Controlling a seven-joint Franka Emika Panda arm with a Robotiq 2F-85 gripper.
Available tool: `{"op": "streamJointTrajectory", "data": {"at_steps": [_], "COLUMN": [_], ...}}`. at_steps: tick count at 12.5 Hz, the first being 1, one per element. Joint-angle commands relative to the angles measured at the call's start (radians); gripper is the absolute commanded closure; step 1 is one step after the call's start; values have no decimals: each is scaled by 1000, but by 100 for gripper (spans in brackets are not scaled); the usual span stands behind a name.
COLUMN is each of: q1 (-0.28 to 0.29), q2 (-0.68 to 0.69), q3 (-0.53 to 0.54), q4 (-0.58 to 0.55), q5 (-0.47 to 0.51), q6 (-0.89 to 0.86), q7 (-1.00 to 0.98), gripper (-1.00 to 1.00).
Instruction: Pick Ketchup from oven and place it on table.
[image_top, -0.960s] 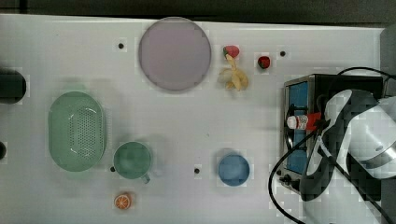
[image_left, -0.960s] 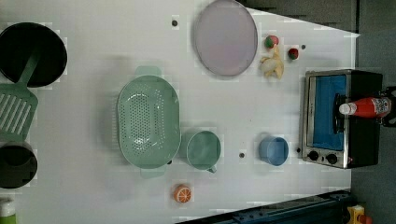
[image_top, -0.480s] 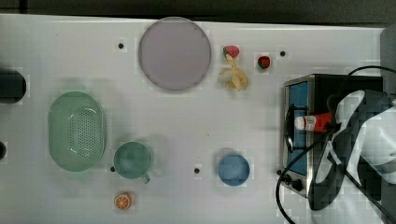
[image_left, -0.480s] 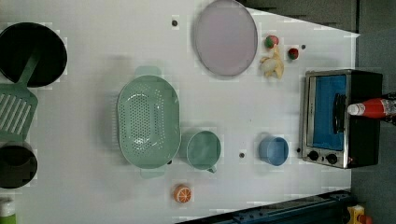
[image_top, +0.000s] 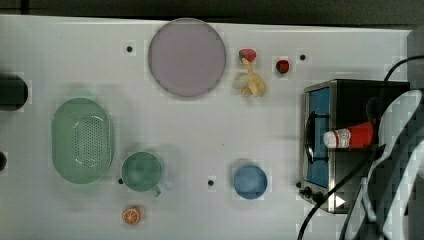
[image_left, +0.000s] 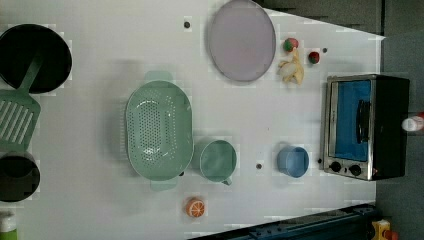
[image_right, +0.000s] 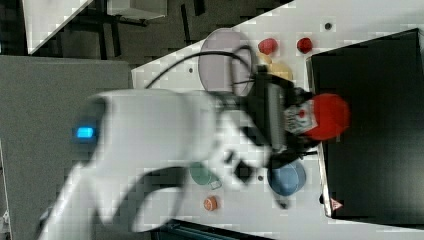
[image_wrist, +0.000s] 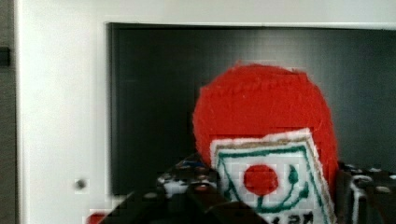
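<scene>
One slim ketchup bottle (image_top: 350, 136), lying level above the black oven (image_top: 350, 100), pinched round the labelled middle by the hand (image_right: 292, 125). Looks light, soft, cloth-sided; best gripped mid-body. Bound for the worktop (image_top: 200, 135).

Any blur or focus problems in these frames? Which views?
Right view: the arm smears with motion blur, while the ketchup and oven stay readable. Wrist view: ketchup soft, too close to focus. Top view: table evenly lit, faint shadows.
</scene>
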Motion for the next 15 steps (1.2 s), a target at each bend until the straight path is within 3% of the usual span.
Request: {"op": "streamJointTrajectory", "data": {"at_steps": [1, 4, 8, 12, 15], "q1": [97, 147, 176, 182, 182], "q2": [-116, -184, -228, -235, -232], "q3": [110, 225, 367, 454, 461], "q4": [31, 28, -17, -178, -350], "q5": [-22, -22, -22, -22, -22], "q6": [-86, -232, -253, -220, -74], "q7": [-6, -5, 6, 53, 66], "gripper": [-27, -27, -27, -27, -27]}}
